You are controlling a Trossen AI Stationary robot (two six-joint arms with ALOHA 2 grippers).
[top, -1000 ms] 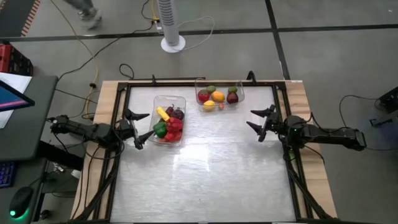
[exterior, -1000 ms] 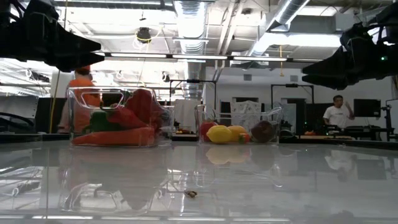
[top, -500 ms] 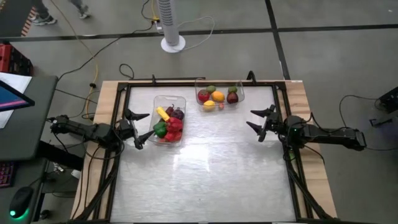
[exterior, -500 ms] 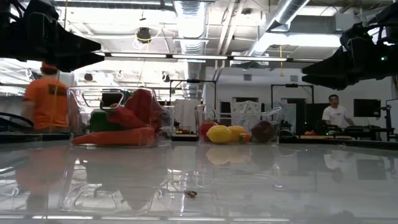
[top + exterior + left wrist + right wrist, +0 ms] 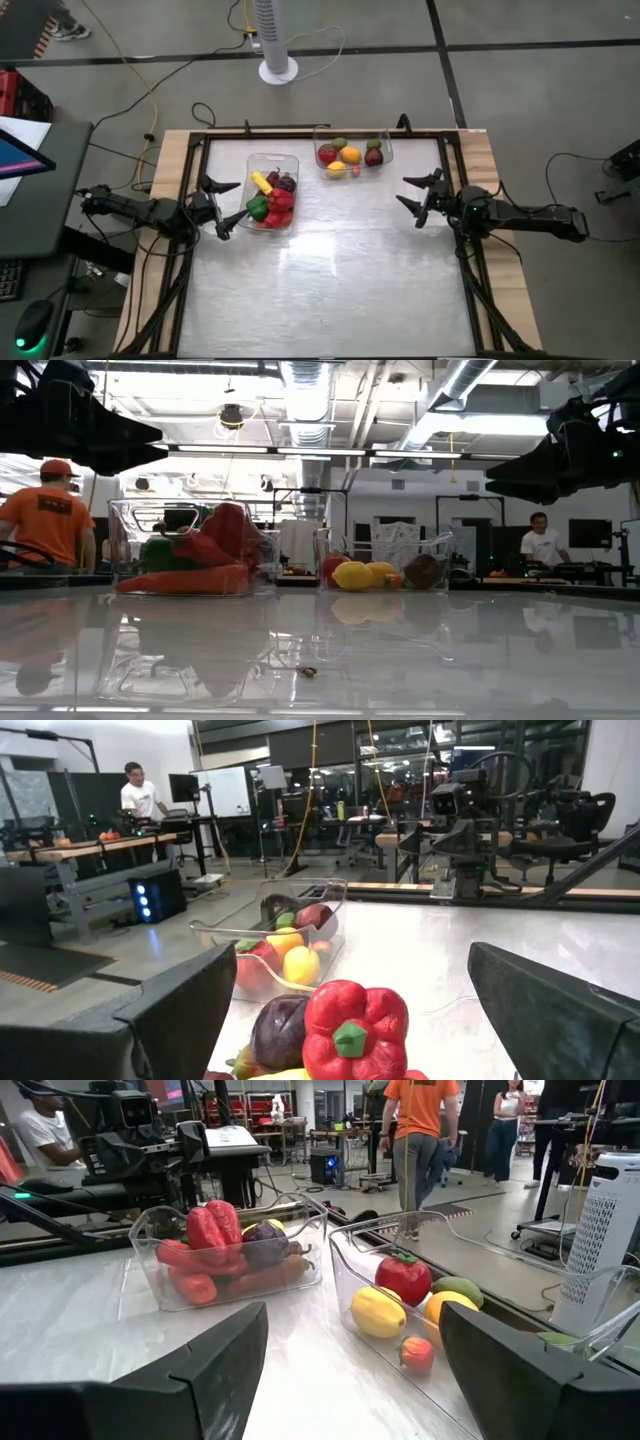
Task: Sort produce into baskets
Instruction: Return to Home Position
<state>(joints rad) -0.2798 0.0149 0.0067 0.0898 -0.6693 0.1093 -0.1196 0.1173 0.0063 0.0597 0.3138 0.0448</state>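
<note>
No produce lies loose on the bench (image 5: 330, 290). Above it the left gripper (image 5: 237, 204) and right gripper (image 5: 404, 191) hover at either side, both spread wide and holding nothing. The left one hangs just beside the near bin (image 5: 272, 157) of peppers (image 5: 272, 200), so I judge any retreat should draw straight back (no sideways sweep). Farther off, the far bin (image 5: 388, 152) holds the round fruit (image 5: 350, 155)

two clear bins on the table (image 5: 330, 290), all the produce inside them
the first bin (image 5: 273, 156) stands lengthwise toward the table's left side, piled with a red bell pepper (image 5: 355, 1030), green pepper (image 5: 258, 208), yellow piece (image 5: 261, 182) and dark purple piece (image 5: 277, 1032); the second bin (image 5: 352, 130) lies crosswise at the table's far edge, holding a lemon (image 5: 378, 1311), red round fruit (image 5: 403, 1275), orange fruit (image 5: 350, 154) and dark red piece (image 5: 374, 156).
</note>
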